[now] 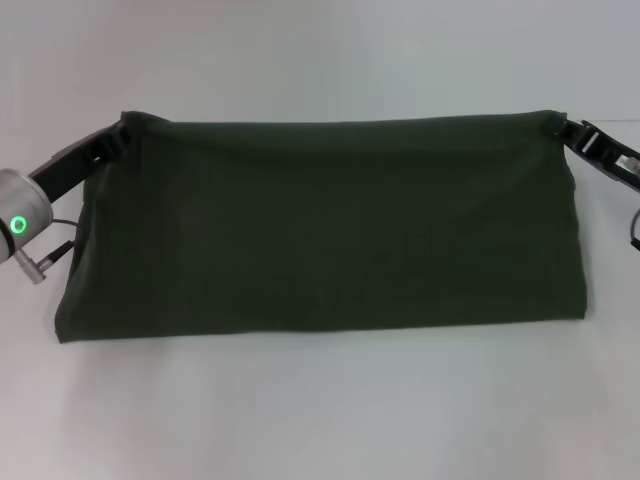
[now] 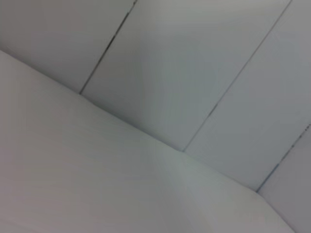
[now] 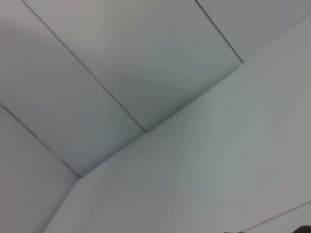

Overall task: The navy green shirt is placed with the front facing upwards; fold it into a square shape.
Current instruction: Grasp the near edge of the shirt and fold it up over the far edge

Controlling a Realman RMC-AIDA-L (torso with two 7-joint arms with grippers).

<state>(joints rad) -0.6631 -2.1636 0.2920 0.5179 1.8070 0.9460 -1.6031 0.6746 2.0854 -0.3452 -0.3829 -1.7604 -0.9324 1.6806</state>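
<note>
The navy green shirt (image 1: 320, 225) lies across the white table as a wide dark olive band, plain side up, with no lettering showing. Its far edge is stretched taut between my two grippers. My left gripper (image 1: 125, 128) is shut on the shirt's far left corner. At the far right corner my right gripper (image 1: 556, 125) pinches the cloth in the same way. The near edge rests on the table. Neither wrist view shows the shirt or any fingers.
The white table (image 1: 320, 420) runs on all around the shirt. Both wrist views show only a pale wall (image 2: 97, 184) and a grey panelled ceiling (image 3: 121, 63) with dark seams above it.
</note>
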